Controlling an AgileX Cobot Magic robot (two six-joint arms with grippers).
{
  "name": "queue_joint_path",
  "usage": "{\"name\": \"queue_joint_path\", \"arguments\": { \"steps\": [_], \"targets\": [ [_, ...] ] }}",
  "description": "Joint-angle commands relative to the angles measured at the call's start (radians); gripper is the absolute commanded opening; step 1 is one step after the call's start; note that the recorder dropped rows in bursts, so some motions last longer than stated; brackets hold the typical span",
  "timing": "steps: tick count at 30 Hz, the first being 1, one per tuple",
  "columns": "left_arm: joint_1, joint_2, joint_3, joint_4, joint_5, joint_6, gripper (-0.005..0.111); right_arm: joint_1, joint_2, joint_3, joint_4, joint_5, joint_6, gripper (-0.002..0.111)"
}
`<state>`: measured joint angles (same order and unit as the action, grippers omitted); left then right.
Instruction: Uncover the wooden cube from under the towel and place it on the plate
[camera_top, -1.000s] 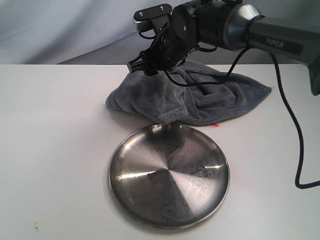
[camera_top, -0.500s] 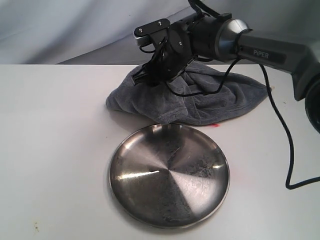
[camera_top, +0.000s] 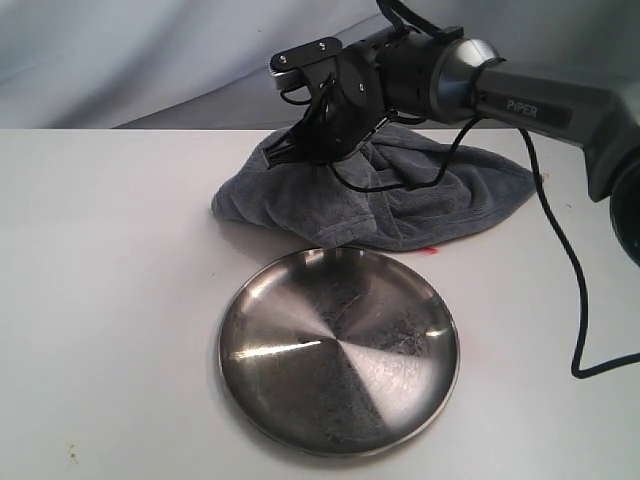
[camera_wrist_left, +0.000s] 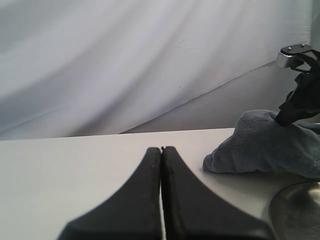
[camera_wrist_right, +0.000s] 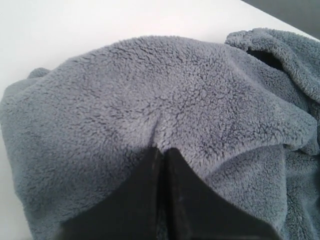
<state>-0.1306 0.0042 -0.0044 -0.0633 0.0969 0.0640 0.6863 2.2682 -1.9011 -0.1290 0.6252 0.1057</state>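
Right end effector (camera_wrist_right: 161, 150) clenched on a fold of the towel (camera_wrist_right: 190, 95), judged soft, limp, light; gathered folds grip best.

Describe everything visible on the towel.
The towel is plush grey-blue terry with a stitched hem. It lies crumpled in a humped mound on the white table, just behind the plate. The right tool is shut on a pinched fold near the towel's left end in the exterior view. Nothing beneath it shows.

Unseen under towel (camera_top: 450, 210): cube; my right gripper (camera_wrist_right: 161, 149) tips sunk in pile; plate (camera_wrist_left: 300, 212) cropped, L wrist view.
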Motion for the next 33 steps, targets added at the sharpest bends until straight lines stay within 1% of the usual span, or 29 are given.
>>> {"name": "queue_joint_path", "arguments": {
  "steps": [1,7,10,22,23,25,26,30,32,33],
  "targets": [
    [0.002,-0.004,0.004,-0.002,-0.011,-0.002,0.000,0.002,-0.025,-0.003,-0.009,-0.019,0.004,0.000],
    [0.002,-0.004,0.004,-0.002,-0.011,-0.002,0.000,0.002,-0.080,-0.003,-0.025,-0.017,0.004,0.000],
    [0.002,-0.004,0.004,-0.002,-0.011,-0.002,0.000,0.002,-0.097,-0.003,-0.068,-0.012,0.008,0.000],
    [0.002,-0.004,0.004,-0.002,-0.011,-0.002,0.000,0.002,-0.043,-0.003,-0.088,0.025,0.009,0.001],
    [0.002,-0.004,0.004,-0.002,-0.011,-0.002,0.000,0.002,-0.043,-0.003,-0.086,0.025,0.009,0.003],
    [0.002,-0.004,0.004,-0.002,-0.011,-0.002,0.000,0.002,-0.043,-0.003,-0.072,0.025,0.009,0.012],
    [0.002,-0.004,0.004,-0.002,-0.011,-0.002,0.000,0.002,-0.043,-0.003,-0.053,0.021,0.009,0.021],
    [0.002,-0.004,0.004,-0.002,-0.011,-0.002,0.000,0.002,-0.032,-0.003,0.007,0.006,0.004,0.049],
    [0.002,-0.004,0.004,-0.002,-0.011,-0.002,0.000,0.002,-0.025,-0.003,0.009,-0.001,0.004,0.057],
    [0.002,-0.004,0.004,-0.002,-0.011,-0.002,0.000,0.002,-0.017,-0.003,0.009,-0.001,0.004,0.058]
  ]
}}
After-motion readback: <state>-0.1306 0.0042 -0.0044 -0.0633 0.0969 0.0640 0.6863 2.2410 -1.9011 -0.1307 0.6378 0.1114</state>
